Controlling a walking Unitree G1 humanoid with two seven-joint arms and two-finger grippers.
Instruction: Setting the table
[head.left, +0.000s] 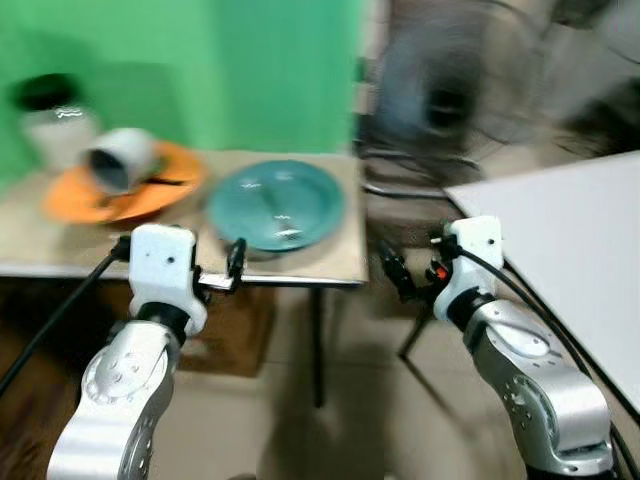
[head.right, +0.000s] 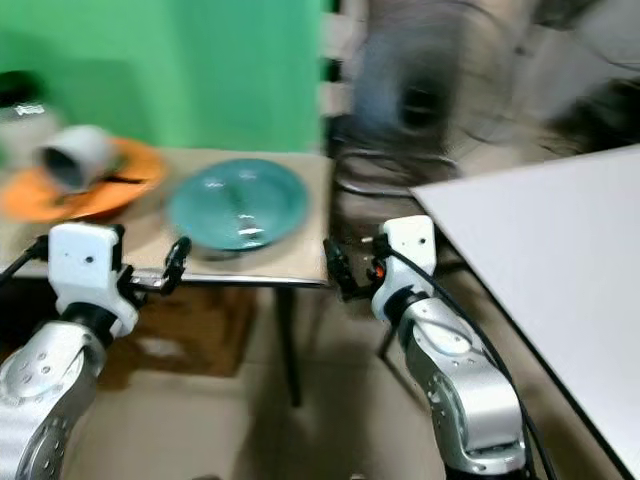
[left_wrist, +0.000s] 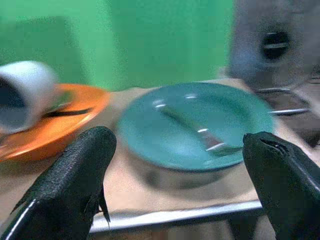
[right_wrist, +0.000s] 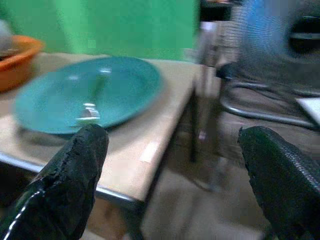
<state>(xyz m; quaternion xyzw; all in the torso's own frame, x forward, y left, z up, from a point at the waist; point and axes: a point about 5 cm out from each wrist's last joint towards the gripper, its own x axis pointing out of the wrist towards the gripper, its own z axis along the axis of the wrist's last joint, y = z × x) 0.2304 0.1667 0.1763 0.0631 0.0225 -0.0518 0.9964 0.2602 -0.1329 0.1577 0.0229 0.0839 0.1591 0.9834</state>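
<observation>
A teal plate (head.left: 275, 203) lies near the right end of a small beige table (head.left: 340, 262), with a metal fork (left_wrist: 200, 132) resting in it. To its left is an orange plate (head.left: 125, 190) with a white cup (head.left: 120, 158) tipped on its side and a dark utensil (left_wrist: 67, 113). My left gripper (left_wrist: 177, 145) is open and empty, held just before the table's front edge and facing the teal plate. Off the table's right front corner, my right gripper (right_wrist: 172, 140) is also open and empty. The picture is blurred.
A jar with a black lid (head.left: 55, 115) stands behind the orange plate. A large white table (head.left: 570, 250) fills the right side. A floor fan (head.left: 450, 90) and a metal chair frame (head.left: 410, 170) stand between the two tables. A green wall (head.left: 260, 70) backs the small table.
</observation>
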